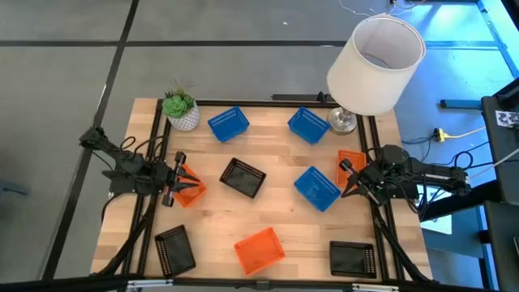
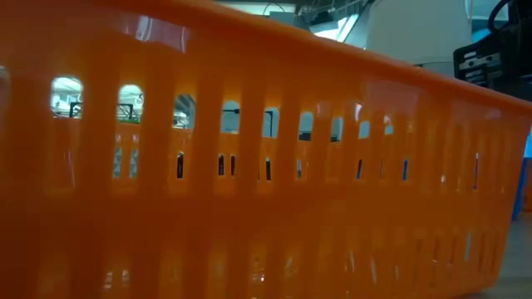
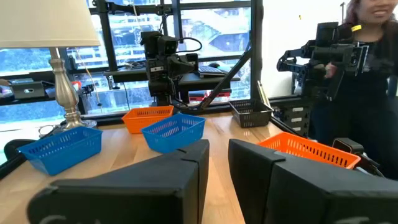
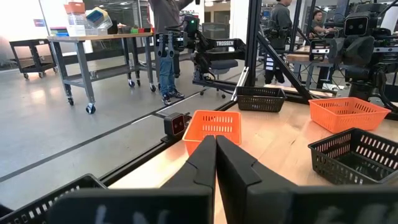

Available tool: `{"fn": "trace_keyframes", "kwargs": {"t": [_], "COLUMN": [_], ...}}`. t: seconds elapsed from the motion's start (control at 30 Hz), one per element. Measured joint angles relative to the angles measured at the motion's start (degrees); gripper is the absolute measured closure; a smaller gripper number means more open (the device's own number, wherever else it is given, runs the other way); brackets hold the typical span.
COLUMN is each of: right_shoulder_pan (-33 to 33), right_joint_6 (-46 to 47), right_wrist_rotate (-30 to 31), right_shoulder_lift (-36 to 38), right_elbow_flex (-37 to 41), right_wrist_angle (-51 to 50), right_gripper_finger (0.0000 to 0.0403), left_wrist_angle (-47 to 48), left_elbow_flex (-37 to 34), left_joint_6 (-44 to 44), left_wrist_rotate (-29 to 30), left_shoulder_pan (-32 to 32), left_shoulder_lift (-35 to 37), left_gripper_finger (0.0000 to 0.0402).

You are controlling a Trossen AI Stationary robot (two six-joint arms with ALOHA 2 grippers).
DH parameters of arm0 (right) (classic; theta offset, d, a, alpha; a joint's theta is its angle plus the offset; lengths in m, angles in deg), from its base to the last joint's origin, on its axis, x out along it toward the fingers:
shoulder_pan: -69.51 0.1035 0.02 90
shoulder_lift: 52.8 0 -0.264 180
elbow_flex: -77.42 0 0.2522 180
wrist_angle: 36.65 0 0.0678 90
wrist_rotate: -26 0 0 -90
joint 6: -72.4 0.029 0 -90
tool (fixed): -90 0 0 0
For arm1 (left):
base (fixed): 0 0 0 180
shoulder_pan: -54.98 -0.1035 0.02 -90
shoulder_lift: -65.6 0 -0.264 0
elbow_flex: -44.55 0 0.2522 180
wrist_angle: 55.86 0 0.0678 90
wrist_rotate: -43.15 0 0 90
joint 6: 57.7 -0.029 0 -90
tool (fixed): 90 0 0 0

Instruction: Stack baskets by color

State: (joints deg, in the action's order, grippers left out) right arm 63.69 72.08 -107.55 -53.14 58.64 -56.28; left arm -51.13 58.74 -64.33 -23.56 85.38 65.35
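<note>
Nine mesh baskets stand on the wooden table. The blue ones are at the far side [image 1: 229,123], [image 1: 308,124] and right of centre [image 1: 316,188]. The black ones are at the centre [image 1: 243,178], near left [image 1: 175,250] and near right [image 1: 352,259]. One orange basket [image 1: 259,250] stands at the near edge and fills the low view [image 2: 249,166]. My left gripper [image 1: 177,180] is at the table's left over another orange basket [image 1: 193,190], with a narrow bare gap between its fingers [image 3: 217,168]. My right gripper [image 1: 347,180] is shut [image 4: 216,155] beside the third orange basket [image 1: 351,162]. My left gripper overlaps the left end of its orange basket [image 1: 183,180] in the high view. Nothing lies between its fingers, and I cannot tell whether it touches the basket. My right gripper overlaps the near edge of its orange basket [image 1: 349,173], and I cannot tell whether it touches that one either.
A white plant pot [image 1: 182,113] stands at the far left corner. A lamp with a white shade [image 1: 377,65] stands at the far right. Black frame rails [image 1: 154,162] run along both table sides. A person [image 3: 367,74] stands beyond the table in the left wrist view.
</note>
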Motion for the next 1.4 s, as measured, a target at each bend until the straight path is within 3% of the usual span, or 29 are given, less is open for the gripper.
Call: {"fn": "trace_keyframes", "kwargs": {"t": [0.57, 0.8, 1.17, 1.27, 1.4], "right_shoulder_pan": [0.00, 0.00, 0.02, 0.02, 0.04], "right_joint_6": [-2.95, 4.51, 10.58, 9.31, 8.97], "right_wrist_rotate": [0.42, 0.55, 11.00, 15.62, 15.95], "right_shoulder_lift": [0.00, -0.01, -0.04, -1.11, -5.78], "right_elbow_flex": [0.00, -0.04, -0.25, -4.21, -10.85], "right_wrist_angle": [3.12, 3.20, 9.25, 10.38, 7.03], "right_gripper_finger": [0.0391, 0.0391, 0.0401, 0.0402, 0.0402], "left_wrist_angle": [0.00, 0.00, -0.01, -0.01, -0.02], "left_elbow_flex": [0.00, 0.00, 0.00, 0.00, 0.00], "left_joint_6": [0.00, 0.00, 0.00, 0.00, 0.00], "left_wrist_rotate": [0.00, 0.00, 0.00, -0.01, 0.00], "left_shoulder_pan": [-0.01, 0.01, -0.01, -0.01, -0.01], "left_shoulder_lift": [0.02, 0.00, 0.02, 0.01, 0.00], "left_gripper_finger": [0.0347, 0.0347, 0.0347, 0.0347, 0.0347]}}
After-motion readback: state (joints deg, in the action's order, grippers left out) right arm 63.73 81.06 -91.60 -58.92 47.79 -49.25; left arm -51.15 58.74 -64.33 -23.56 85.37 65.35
